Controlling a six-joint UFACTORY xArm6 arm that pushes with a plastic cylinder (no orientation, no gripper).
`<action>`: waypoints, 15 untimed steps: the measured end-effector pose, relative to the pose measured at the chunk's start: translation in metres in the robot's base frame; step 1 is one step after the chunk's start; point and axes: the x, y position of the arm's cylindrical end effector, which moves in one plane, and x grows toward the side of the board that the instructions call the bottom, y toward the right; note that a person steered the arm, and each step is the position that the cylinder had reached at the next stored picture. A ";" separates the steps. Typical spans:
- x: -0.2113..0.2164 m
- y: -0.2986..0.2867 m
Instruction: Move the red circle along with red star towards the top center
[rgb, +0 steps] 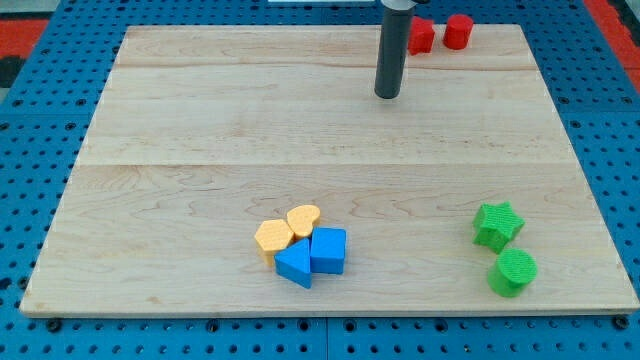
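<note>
The red circle (458, 31) stands near the view's top, right of centre, on the wooden board (200, 130). The red star (421, 36) sits just left of it, partly hidden behind the rod. My tip (387, 95) rests on the board below and left of the red star, a short gap away from it. The two red blocks sit close together, apart by a small gap.
A yellow hexagon (273, 237), a yellow heart (303, 219), a blue triangle (294, 264) and a blue cube-like block (328, 250) cluster at the bottom centre. A green star (497, 224) and a green circle (513, 272) sit at the bottom right.
</note>
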 end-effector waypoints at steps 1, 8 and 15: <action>0.000 0.000; 0.007 0.032; -0.029 0.183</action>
